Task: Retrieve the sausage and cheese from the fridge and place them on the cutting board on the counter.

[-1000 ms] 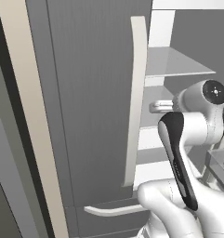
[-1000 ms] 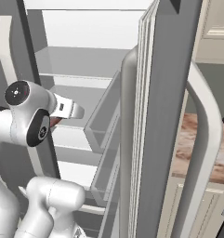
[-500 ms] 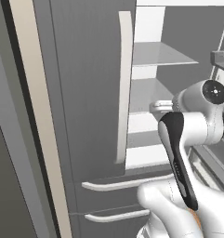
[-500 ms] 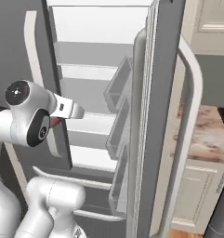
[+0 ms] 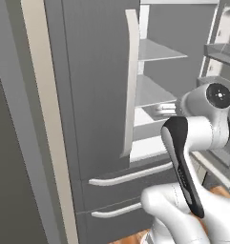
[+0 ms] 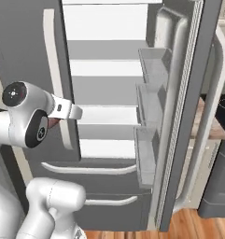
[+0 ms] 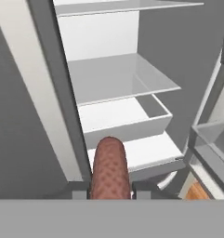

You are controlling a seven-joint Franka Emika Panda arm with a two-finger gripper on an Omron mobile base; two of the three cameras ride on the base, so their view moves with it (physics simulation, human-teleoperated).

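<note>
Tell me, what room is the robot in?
Most likely a kitchen. A tall grey fridge stands open, showing pale shelves, the gripper holds a sausage, and a counter sits beside it.

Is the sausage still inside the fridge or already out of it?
Out: the sausage sits clamped in the gripper, in front of the fridge's pale shelves.

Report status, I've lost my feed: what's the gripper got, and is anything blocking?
Gripper shut on sausage. Fridge right door open, shelves bare. Cheese unseen. Nothing blocking the arm.
</note>
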